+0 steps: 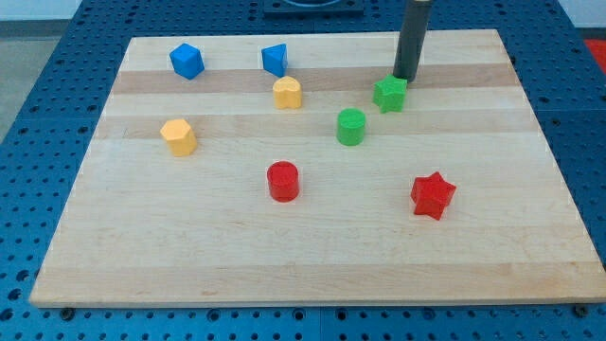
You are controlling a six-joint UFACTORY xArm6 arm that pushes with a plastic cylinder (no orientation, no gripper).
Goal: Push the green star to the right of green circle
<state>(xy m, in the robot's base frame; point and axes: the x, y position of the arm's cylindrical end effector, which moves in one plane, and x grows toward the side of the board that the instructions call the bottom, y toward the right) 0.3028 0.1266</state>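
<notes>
- Nearest the view's bottom lay the red star (pixel 433 195), on the right half of the wooden board (pixel 312 265), well apart from the other blocks.
- Farthest toward the view's left sat a yellow block (pixel 178 136), its shape hard to make out, roughly hexagonal.
- Above it, near the board's top edge, was a blue cube (pixel 187 61).
- A second blue block (pixel 275 60) lay farther right along the same top band, with another yellow block (pixel 287 93) just below it.
- Below those, near the board's middle, stood the red cylinder (pixel 283 180).
- Right of centre stood the green circle (pixel 351 126), an upright cylinder.
- Up and to its right lay the green star (pixel 389 93), close to the circle but not touching it.
- My tip (pixel 406 80) rested at the star's upper right edge, touching it or all but touching; the rod (pixel 413 38) rose from there out of the view's top.
- No jaws belonged to this arm: the rod was a plain straight end that gripped nothing.
</notes>
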